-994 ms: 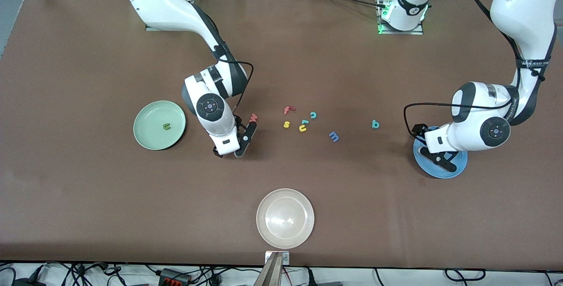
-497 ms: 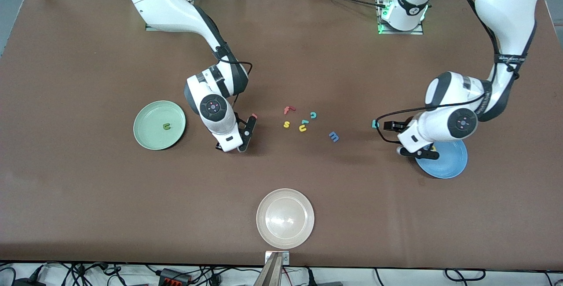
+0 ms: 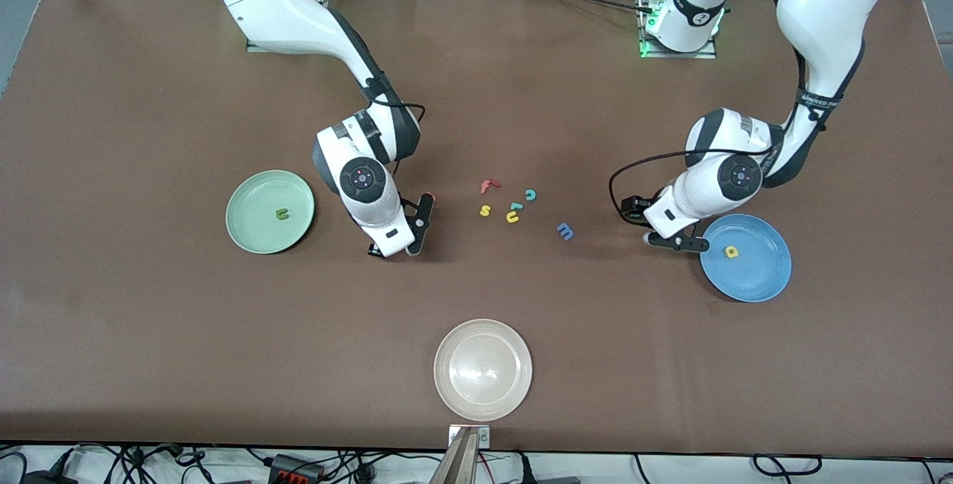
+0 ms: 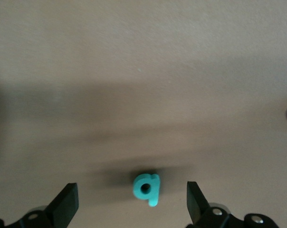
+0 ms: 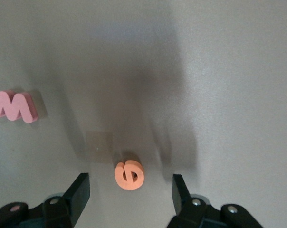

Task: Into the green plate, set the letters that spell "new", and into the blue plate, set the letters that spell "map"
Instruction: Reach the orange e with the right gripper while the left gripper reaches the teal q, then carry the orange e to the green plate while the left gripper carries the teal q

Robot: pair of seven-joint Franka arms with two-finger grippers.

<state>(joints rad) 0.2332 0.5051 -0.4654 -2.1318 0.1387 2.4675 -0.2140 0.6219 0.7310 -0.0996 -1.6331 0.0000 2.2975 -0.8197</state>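
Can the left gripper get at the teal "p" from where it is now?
Probably yes: the left gripper is open, the teal "p" lies flat on bare table between its fingers, and nothing crowds it.

The right hand [image 5: 129, 190] has its fingers spread around the orange "e" [image 5: 129, 175], with a gap on each side; the pink "w" [image 5: 15, 107] lies near it. The left hand [image 4: 131, 199] likewise brackets the teal "p" [image 4: 147, 189] with room either side, the blue plate [image 3: 767, 275] just beside it. Between the hands, a letter cluster [image 3: 512, 217] and the blue "m" [image 3: 566, 231] crowd the table [image 3: 149, 365]. Nearer the front camera, only the cream plate [image 3: 482, 369] interrupts bare table.
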